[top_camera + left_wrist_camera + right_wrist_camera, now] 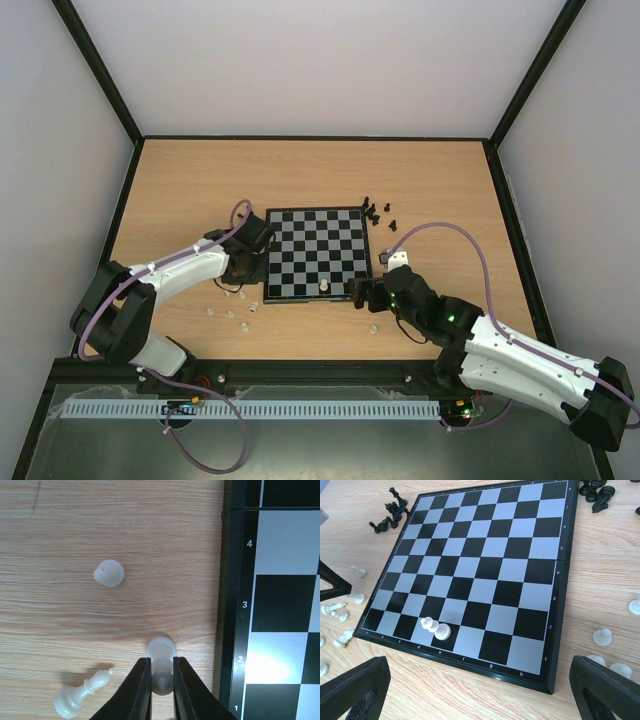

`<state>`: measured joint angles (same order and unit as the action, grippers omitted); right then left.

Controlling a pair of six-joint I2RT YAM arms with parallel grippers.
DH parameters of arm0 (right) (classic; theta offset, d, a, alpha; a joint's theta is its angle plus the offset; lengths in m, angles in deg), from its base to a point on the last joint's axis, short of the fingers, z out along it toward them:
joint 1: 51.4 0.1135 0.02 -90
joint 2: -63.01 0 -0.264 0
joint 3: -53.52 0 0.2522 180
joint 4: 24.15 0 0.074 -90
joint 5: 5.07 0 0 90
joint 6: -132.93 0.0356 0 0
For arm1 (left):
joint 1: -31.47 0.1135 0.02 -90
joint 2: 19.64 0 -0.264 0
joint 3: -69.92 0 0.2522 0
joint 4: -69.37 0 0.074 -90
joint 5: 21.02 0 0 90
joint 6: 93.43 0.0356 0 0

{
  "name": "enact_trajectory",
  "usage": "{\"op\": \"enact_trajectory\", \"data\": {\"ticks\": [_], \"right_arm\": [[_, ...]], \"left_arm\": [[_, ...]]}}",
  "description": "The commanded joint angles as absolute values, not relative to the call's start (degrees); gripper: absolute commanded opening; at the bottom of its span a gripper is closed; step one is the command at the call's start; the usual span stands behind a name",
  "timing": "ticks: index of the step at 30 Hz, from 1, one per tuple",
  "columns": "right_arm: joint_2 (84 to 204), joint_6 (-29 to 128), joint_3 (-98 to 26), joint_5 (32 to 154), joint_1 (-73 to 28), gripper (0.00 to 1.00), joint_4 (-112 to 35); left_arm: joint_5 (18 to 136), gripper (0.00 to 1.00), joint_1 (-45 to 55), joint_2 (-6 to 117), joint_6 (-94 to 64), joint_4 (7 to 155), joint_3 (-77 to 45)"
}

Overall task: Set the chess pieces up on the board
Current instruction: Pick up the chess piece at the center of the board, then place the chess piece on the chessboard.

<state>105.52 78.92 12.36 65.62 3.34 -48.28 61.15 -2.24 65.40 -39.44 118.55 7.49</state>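
Observation:
The board (pixel 318 253) lies mid-table. One cream-white piece (pixel 325 288) is on its near row; in the right wrist view (pixel 436 628) it stands upright. My left gripper (pixel 243 262) is at the board's left edge, shut on a white piece (pixel 161 650) just above or on the wood beside the board's border (pixel 232 605). A white pawn (pixel 109 573) and a fallen white bishop (pixel 80 695) are nearby. My right gripper (pixel 365 293) is open and empty (pixel 477 680) at the board's near right corner.
Black pieces cluster off the board's far right corner (pixel 375 210), with more beside them (pixel 392 225). Loose white pieces lie on the wood at the near left (pixel 230 305) and near right (pixel 373 327). In the right wrist view, white pieces (pixel 602 636) stand close to its right finger.

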Motion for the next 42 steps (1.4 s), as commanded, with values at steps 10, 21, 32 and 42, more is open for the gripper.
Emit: {"op": "enact_trajectory", "data": {"ticks": [10, 21, 32, 42], "right_arm": [[105.6, 78.9, 12.9, 65.3, 3.5, 0.99, -48.3], [105.6, 79.0, 12.8, 63.5, 3.5, 0.99, -48.8], [105.2, 79.0, 12.9, 63.1, 3.5, 0.99, -49.0], [105.1, 79.0, 13.0, 62.2, 3.5, 0.98, -49.1]], "left_arm": [[58.7, 0.02, -6.3, 64.6, -39.2, 126.7, -1.1], [59.4, 0.02, -11.7, 66.6, -39.8, 127.7, -6.1], [59.5, 0.02, -17.6, 70.9, -41.3, 128.7, -11.4], [60.9, 0.02, -22.3, 76.4, -42.8, 125.9, -14.0]]}}
